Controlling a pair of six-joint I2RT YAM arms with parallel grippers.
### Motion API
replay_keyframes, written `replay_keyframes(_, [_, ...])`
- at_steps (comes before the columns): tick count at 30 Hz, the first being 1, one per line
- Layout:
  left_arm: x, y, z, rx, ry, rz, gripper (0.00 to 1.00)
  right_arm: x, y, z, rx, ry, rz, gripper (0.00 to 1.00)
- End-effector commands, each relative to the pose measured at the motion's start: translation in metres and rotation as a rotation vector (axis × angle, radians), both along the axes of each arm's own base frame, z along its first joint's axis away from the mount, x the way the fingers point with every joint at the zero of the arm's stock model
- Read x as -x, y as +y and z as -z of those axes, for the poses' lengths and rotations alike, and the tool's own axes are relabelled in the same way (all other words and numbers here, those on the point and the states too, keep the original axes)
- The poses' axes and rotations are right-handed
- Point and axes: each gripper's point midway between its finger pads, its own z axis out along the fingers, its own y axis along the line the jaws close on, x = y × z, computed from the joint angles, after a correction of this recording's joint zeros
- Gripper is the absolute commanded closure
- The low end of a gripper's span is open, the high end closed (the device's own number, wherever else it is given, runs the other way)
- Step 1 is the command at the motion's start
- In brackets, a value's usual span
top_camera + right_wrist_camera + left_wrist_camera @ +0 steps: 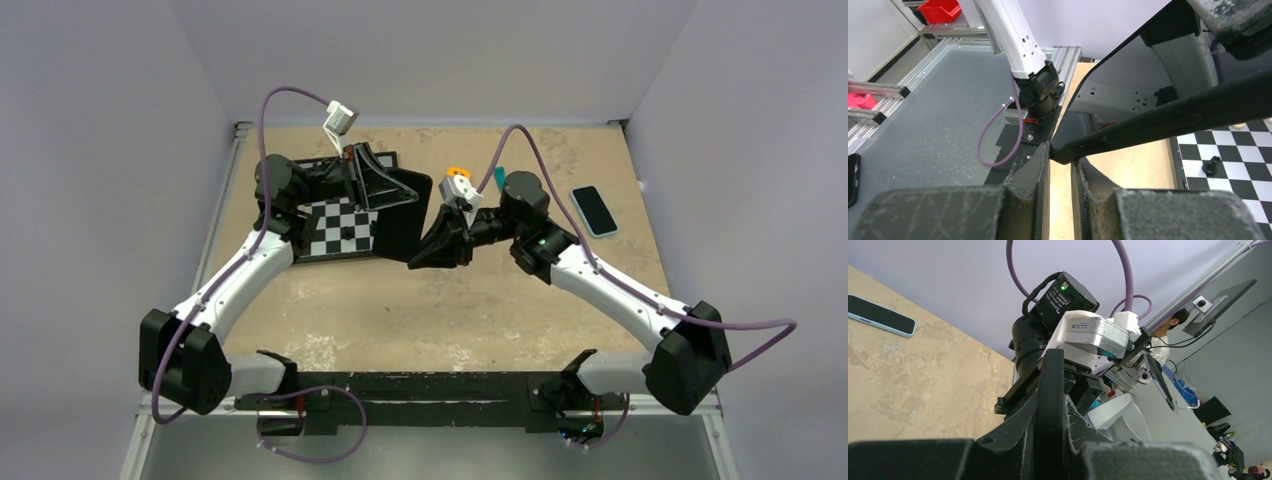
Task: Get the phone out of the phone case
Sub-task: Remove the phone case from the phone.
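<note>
Right gripper (1060,150) pinches the lower corner of the black phone case (405,215). Case is up off the table (450,310), tilted, glossy face showing, between both arms. Left gripper (385,188) is clamped on its far side. Checkerboard mat (335,232) lies beneath. Can't tell if anything sits inside the case. A blue-edged phone (594,210) lies flat far right, well apart.
</note>
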Motion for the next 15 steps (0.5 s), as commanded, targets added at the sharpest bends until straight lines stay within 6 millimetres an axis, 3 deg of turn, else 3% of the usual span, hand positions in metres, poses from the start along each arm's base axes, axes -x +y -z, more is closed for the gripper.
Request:
replay_keyframes(1, [0.008, -0.01, 0.009, -0.015, 0.129, 0.054, 1.0, -0.042, 0.001, -0.077, -0.216, -0.346, 0.249, 1.0])
replay_keyframes(7, [0.018, -0.018, 0.0, 0.026, 0.22, 0.115, 1.0, -0.044, -0.008, -0.087, -0.207, -0.4, 0.308, 1.0])
replay_keyframes(15, [0.015, -0.026, 0.019, 0.086, 0.408, 0.123, 1.0, -0.044, -0.014, -0.091, -0.21, -0.428, 0.343, 1.0])
